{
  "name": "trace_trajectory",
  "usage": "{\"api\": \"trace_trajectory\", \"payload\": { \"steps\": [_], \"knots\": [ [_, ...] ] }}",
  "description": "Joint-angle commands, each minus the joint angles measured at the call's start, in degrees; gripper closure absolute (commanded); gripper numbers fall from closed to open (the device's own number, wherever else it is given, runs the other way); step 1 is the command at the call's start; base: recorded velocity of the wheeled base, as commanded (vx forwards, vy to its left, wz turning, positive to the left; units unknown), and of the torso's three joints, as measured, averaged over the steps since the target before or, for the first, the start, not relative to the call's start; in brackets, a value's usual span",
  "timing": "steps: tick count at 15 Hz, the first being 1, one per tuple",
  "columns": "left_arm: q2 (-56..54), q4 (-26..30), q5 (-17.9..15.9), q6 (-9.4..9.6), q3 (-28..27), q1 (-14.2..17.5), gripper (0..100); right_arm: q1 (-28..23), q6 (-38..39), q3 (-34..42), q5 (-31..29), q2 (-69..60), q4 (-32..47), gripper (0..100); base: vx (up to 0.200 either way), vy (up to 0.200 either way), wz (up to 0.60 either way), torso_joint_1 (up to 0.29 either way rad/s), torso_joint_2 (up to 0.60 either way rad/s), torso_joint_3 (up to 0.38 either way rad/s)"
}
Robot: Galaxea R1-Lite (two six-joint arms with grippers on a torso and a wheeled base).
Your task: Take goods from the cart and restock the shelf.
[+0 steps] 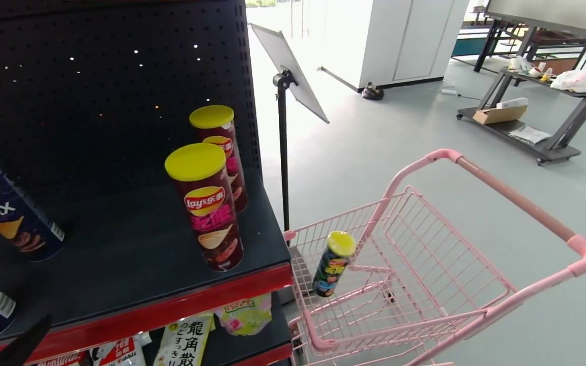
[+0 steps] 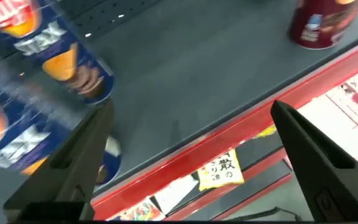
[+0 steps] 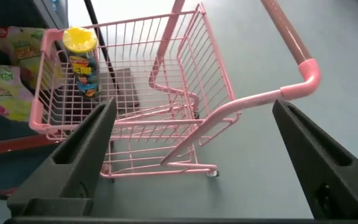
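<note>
One can in the cart, four on the shelf.
A dark can [image 1: 333,264] stands alone in the cart [image 1: 517,199]; maroon cans [image 1: 206,203] and blue cans [image 1: 8,208] stand on the shelf [image 1: 135,244]. The left gripper [image 2: 191,106] and right gripper [image 3: 194,104] are spread wide and empty.

Open lanes on the shelf and into the cart

I see bare shelf [image 1: 120,244] deck between the blue cans [image 1: 8,208] at left and two red cans [image 1: 206,208] near the right edge. The cart [image 1: 456,237] is open from above; a green can [image 1: 332,263] stands in its shelf-side corner, and the pink handle [image 1: 517,202] bars the far side.
</note>
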Motion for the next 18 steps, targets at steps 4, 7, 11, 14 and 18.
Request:
{"api": "trace_trajectory", "payload": {
  "steps": [4, 7, 11, 14, 18],
  "knots": [
    [-0.58, 0.1, 0.21, 0.32, 0.23, -0.02, 0, -0.1, -0.01, 0.07, 0.07, 0.25, -0.03, 0, -0.05, 0.0, 0.0, 0.001, 0.0, 0.001],
    [-0.67, 0.1, 0.21, 0.41, 0.67, -0.02, 0, -0.1, -0.01, 0.07, -0.02, 0.51, -0.03, 0, -0.2, 0.0, 0.0, 0.009, 0.01, 0.001],
    [-1.02, 0.1, 0.12, 0.67, 1.02, -0.02, 0, -0.1, -0.01, 0.07, 0.07, 0.51, -0.03, 0, -0.1, 0.0, 0.0, -0.005, 0.0, 0.001],
    [-1.64, 0.1, 0.04, 0.67, 1.63, -0.02, 0, -0.1, -0.01, 0.42, -0.02, 0.51, -0.21, 0, 0.0, 0.0, 0.0, 0.0, 0.0, 0.0],
    [-2.34, 0.1, -0.14, 0.67, 2.16, -0.11, 0, -0.1, -0.01, 0.42, -0.11, 1.74, -0.3, 0, 0.0, 0.0, 0.0, -0.039, 0.08, 0.055]
  ]
}}
